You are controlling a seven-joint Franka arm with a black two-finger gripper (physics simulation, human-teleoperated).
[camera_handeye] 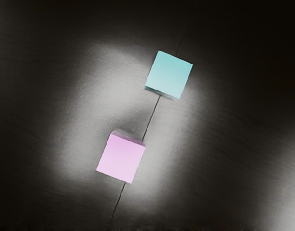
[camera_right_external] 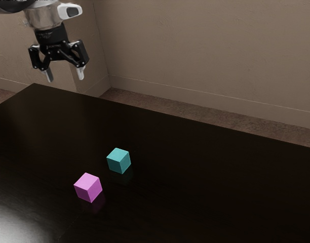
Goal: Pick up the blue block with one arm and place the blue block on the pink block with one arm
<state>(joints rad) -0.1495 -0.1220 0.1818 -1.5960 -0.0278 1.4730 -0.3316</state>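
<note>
A teal-blue block [camera_right_external: 118,160] rests on the dark table [camera_right_external: 205,192] near its middle. Just in front of it, toward the exterior view's left, sits a pink block [camera_right_external: 88,186], a small gap apart. High above the table's far left corner hangs my gripper [camera_right_external: 64,75], open, with nothing between its fingers. From above, the wrist view shows the blue block [camera_handeye: 168,74] and the pink block [camera_handeye: 121,157] lying apart along a thin seam in the tabletop.
The table's back edge runs diagonally from the exterior view's left to its right, with brown floor [camera_right_external: 205,114] and a beige wall [camera_right_external: 210,45] behind. Wide bare tabletop lies on the exterior view's right of the blocks.
</note>
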